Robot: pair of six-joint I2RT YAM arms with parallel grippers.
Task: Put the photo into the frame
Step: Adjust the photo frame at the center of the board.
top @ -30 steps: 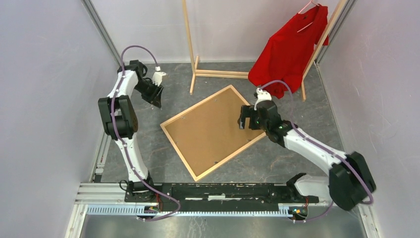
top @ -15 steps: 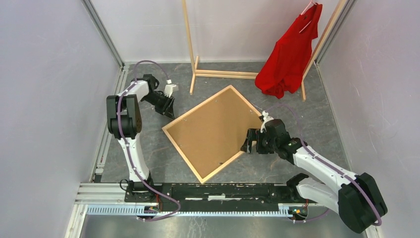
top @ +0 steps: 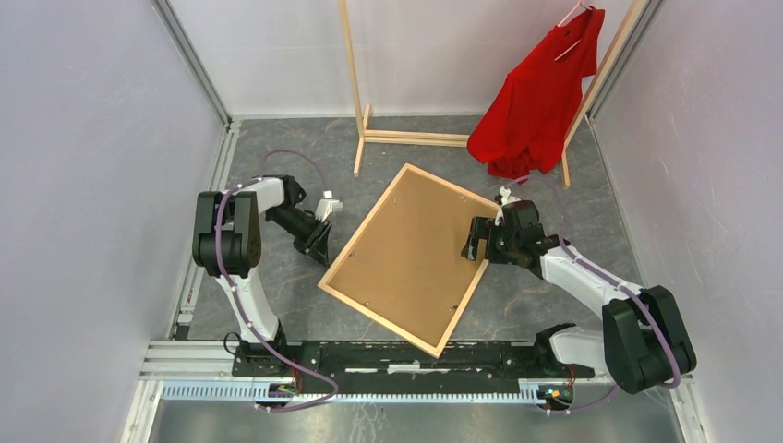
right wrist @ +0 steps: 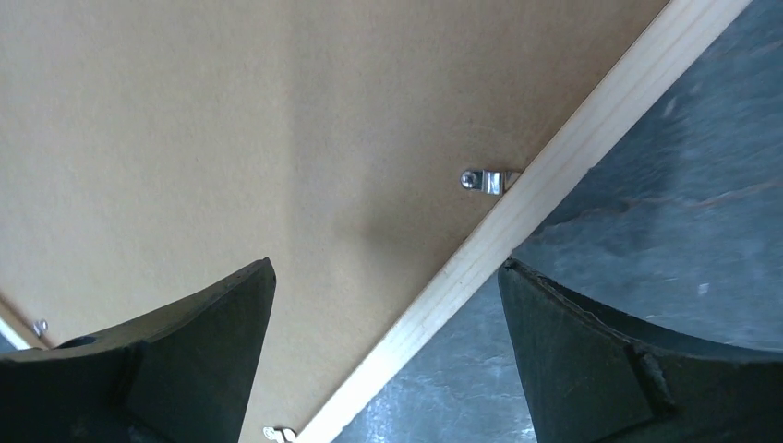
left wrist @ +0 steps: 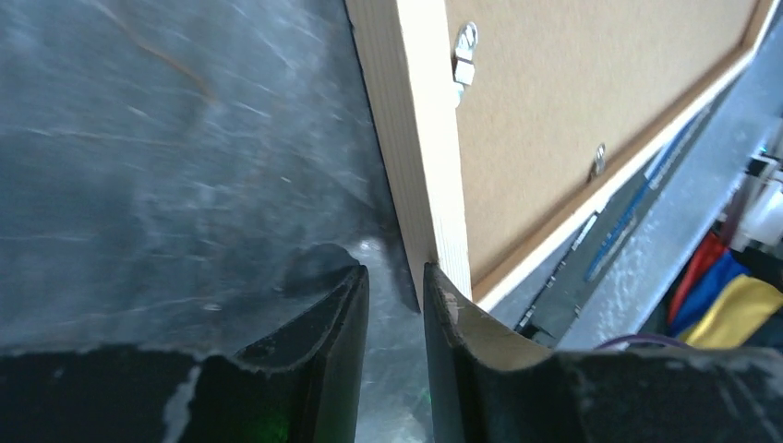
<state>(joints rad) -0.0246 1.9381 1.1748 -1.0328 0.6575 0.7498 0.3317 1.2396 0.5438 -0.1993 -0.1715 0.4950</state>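
Observation:
The frame [top: 362, 229] of light wood lies back-up on the dark floor, with a brown backing board [top: 411, 263] filling it. The photo is hidden. My left gripper [top: 319, 251] is low at the frame's left side. Its jaws stand narrowly open over bare floor. In the left wrist view its right fingertip [left wrist: 441, 295] meets the end of the wooden rail [left wrist: 411, 138]. My right gripper [top: 475, 242] hangs wide open over the frame's right rail [right wrist: 554, 175], one finger above the board [right wrist: 231, 120], the other above the floor. It holds nothing.
A wooden clothes rack [top: 355, 83] with a red shirt [top: 540, 92] stands at the back, close behind the frame's far corner. Grey walls close in on both sides. The arms' metal base rail [top: 415, 355] runs just below the frame's near corner. Small metal clips [right wrist: 487, 181] hold the board.
The frame has turned and slid, its near corner now further right. My left gripper came down and right to the frame's left side, its jaws narrowing. My right gripper stayed wide open over the right rail.

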